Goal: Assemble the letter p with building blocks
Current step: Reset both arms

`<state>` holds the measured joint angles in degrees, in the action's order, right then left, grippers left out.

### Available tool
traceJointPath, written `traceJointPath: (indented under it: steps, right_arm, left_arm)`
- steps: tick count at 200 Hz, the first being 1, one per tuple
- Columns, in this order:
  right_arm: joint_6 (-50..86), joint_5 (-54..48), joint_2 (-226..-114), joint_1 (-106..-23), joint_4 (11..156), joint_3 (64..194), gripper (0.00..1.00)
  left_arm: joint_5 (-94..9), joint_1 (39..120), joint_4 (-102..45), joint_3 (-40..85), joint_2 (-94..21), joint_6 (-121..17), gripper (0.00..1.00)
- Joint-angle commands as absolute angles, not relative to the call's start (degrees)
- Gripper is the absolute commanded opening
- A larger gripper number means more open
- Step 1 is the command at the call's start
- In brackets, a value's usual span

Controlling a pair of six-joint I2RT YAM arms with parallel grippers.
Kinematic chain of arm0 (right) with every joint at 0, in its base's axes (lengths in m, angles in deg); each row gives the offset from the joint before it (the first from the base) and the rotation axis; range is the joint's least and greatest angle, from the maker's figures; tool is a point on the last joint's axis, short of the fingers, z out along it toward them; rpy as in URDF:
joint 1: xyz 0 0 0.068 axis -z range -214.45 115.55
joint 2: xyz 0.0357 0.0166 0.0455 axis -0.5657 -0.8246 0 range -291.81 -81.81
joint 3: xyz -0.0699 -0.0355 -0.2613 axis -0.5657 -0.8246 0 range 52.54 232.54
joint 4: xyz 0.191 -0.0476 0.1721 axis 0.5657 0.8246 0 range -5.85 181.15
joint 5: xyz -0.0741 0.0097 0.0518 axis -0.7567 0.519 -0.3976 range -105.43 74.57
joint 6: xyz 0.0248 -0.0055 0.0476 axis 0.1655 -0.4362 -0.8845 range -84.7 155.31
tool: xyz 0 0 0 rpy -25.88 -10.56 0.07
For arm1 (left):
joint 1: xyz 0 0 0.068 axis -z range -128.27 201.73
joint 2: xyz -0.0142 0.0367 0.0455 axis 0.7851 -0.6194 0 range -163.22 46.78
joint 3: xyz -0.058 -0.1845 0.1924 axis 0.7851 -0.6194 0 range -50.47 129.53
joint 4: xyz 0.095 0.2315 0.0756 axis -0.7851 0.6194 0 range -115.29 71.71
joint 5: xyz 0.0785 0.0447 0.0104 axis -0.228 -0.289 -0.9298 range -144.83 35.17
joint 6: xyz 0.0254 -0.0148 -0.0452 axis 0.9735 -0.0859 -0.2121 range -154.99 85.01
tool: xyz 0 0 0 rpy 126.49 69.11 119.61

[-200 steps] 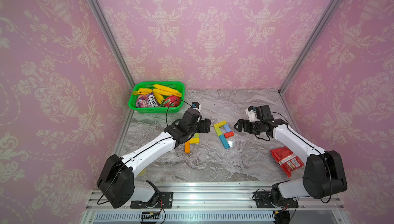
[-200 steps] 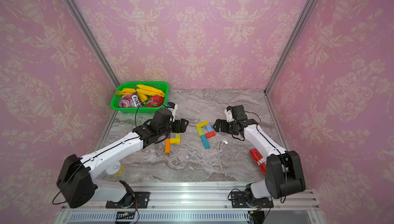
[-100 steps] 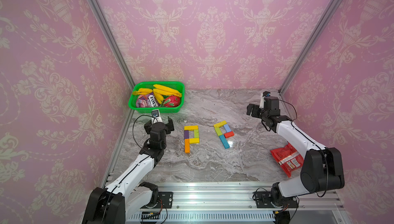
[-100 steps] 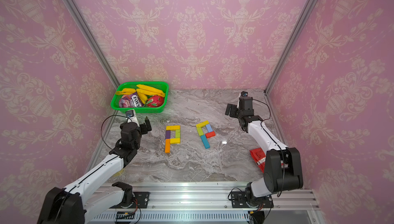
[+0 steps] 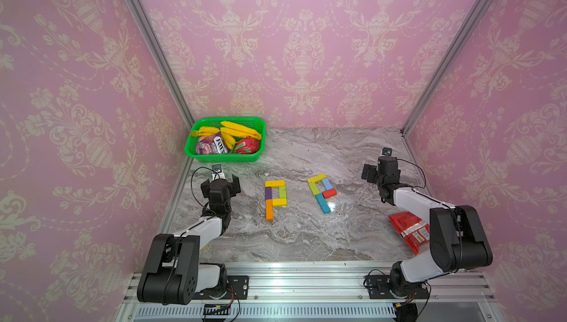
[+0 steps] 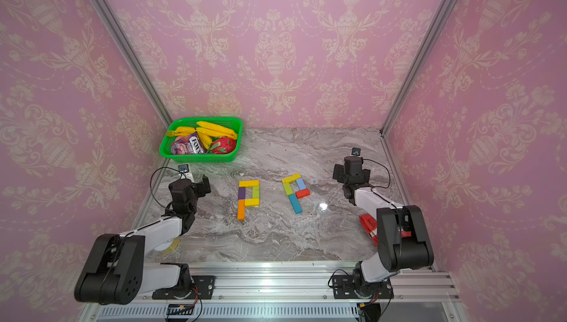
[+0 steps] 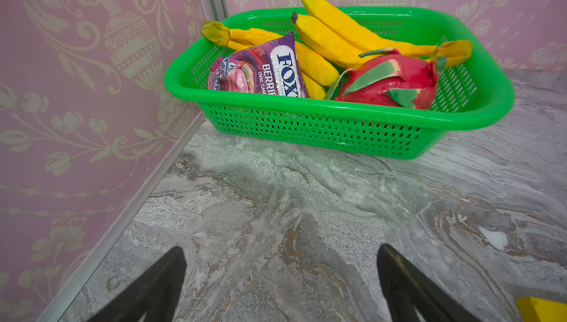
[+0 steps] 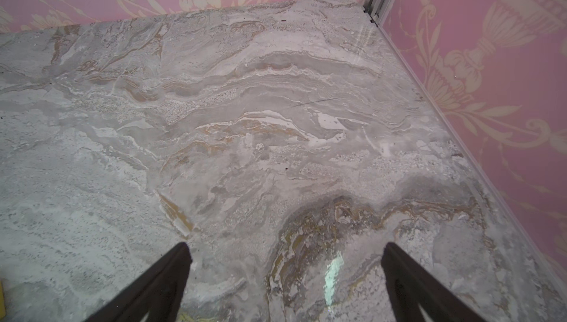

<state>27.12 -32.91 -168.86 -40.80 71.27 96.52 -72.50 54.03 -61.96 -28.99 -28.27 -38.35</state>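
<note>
Pink-wallpapered cell, grey marbled desk (image 5: pixel 306 237): flat coloured building blocks (image 5: pixel 275 184) form two P's, task seemingly done; both jaws wide, empty. Next: nothing left to place.

Pink walls (image 5: pixel 306 44) bear cream damask, the table (image 5: pixel 291 237) is grey-veined marble, the basket (image 5: pixel 228 158) green, the building blocks (image 5: pixel 275 183) many-coloured.

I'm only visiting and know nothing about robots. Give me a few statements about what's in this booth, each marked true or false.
1. The blocks form two letters P. True.
2. The left gripper holds a block. False: it is open and empty.
3. The bananas lie in the basket. True.
4. The red packet is in the basket. False: it lies on the table, far from the basket.
5. The right gripper is open. True.
</note>
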Motion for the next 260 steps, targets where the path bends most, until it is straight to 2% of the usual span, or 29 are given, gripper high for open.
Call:
traceJointPath:
  steps: [1,42,53,65,76,97,109,117,158,260]
  right_arm:
    - [29.2,-35.1,-166.6,-40.6,68.8,95.1,1.0]
    - [30.5,-37.6,-159.2,-40.5,60.5,83.4,1.0]
    - [31.3,-37.0,-158.2,-40.5,53.3,78.3,1.0]
    - [34.3,-35.5,-158.6,-40.6,38.5,71.6,1.0]
    - [34.3,-32.9,-159.1,-40.4,35.3,70.7,1.0]
    - [37.4,-28.4,-165.3,-41.5,34.7,73.7,1.0]
    - [34.5,-23.8,-165.6,-37.8,40.1,75.9,1.0]
    - [33.6,-20.6,-166.5,-36.4,38.1,75.7,1.0]
    - [33.9,-20.8,-166.1,-36.5,39.4,76.0,1.0]
    - [33.8,-20.7,-166.2,-36.5,39.2,75.9,1.0]
  left_arm:
    - [-72.1,53.4,-73.8,-35.0,-30.4,-36.2,0.99]
    - [-62.4,54.1,-81.5,-32.9,-42.8,-33.0,0.99]
    - [-63.4,53.8,-80.0,-31.1,-44.5,-33.5,0.99]
    - [-62.7,53.5,-77.4,-30.1,-43.5,-33.8,0.99]
    - [-62.6,53.4,-77.3,-30.2,-43.8,-33.9,0.99]
    - [-64.0,53.3,-76.9,-30.1,-43.7,-34.5,0.99]
    - [-64.3,53.3,-76.7,-29.8,-43.8,-34.8,0.99]
    - [-64.3,53.3,-76.4,-29.6,-43.8,-34.8,0.99]
    - [-61.7,51.5,-73.6,-28.2,-43.8,-36.1,0.99]
    - [-62.8,51.9,-74.3,-28.7,-43.8,-35.8,0.99]
